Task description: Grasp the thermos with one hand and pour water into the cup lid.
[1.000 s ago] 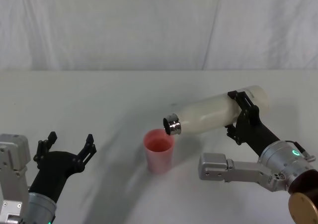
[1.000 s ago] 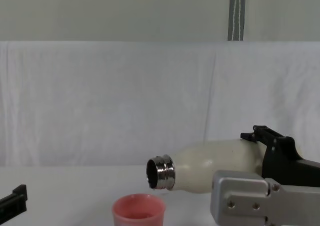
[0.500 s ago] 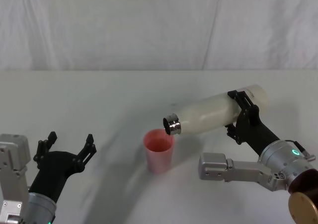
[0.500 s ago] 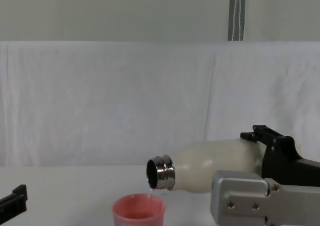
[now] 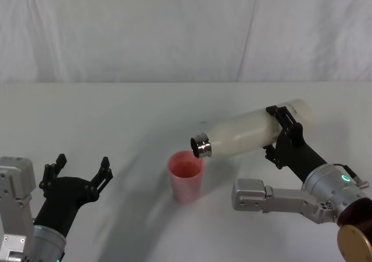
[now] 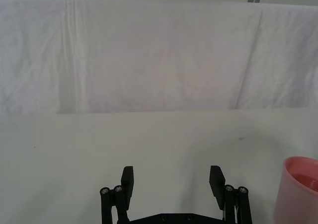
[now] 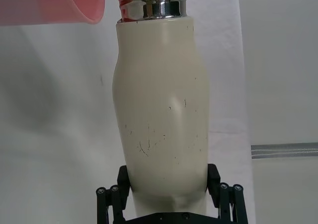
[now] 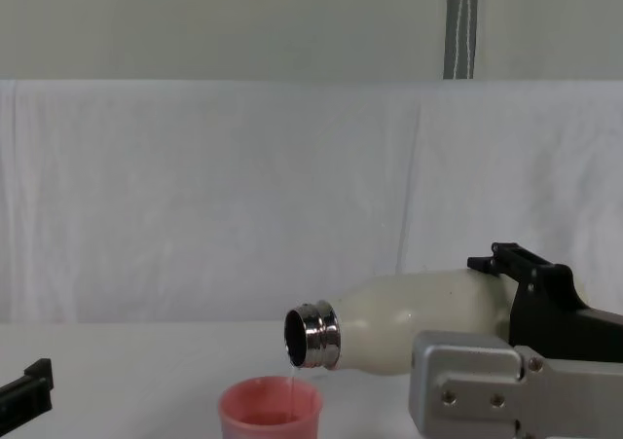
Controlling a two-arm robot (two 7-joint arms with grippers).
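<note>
Right gripper point(image 5: 283, 135) clamps thermos point(image 5: 250, 134) near its base, neck tipped over cup lid point(image 5: 186, 175), thin stream falling; left gripper point(image 5: 78, 170) spread, idle.

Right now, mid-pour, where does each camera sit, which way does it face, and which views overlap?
Head view: high, looking forward and down at the table; left gripper open at lower left, right gripper holding the tilted thermos.
Chest view: low, facing forward; steel neck above the cup lid, a thin stream falling.
Left wrist view: behind the open left gripper, cup lid at the edge.
Right wrist view: behind the right gripper, along the thermos.
All four share the cup lid.
</note>
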